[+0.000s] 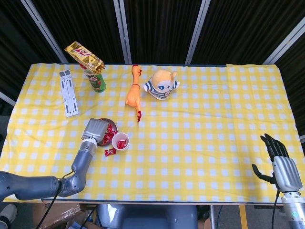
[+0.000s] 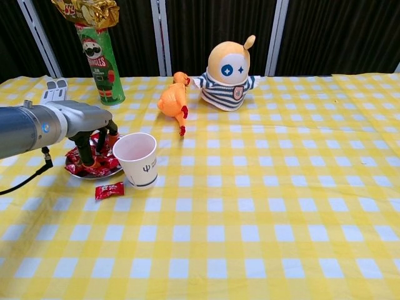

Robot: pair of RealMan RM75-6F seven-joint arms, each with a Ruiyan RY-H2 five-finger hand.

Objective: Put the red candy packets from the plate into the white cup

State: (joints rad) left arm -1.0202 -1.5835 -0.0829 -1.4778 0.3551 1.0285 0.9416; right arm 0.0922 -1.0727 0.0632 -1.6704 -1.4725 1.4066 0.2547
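Observation:
A small plate (image 2: 89, 177) heaped with red candy packets (image 2: 100, 164) sits at the table's front left. Just right of it stands the white cup (image 2: 140, 159); the head view shows a red packet inside the cup (image 1: 120, 141). One more red packet (image 2: 109, 190) lies loose on the cloth in front of the cup. My left hand (image 2: 87, 125) hangs over the plate with its fingers (image 2: 83, 149) pointing down among the packets. Whether they pinch one is hidden. My right hand (image 1: 282, 166) rests far off at the front right edge, fingers apart and empty.
Behind the plate stands a green chip can (image 2: 100, 62) with a gold snack bag on top. An orange rubber chicken (image 2: 173, 100) and a striped plush toy (image 2: 229, 72) sit at mid-back. A white stand (image 1: 68, 93) lies at the far left.

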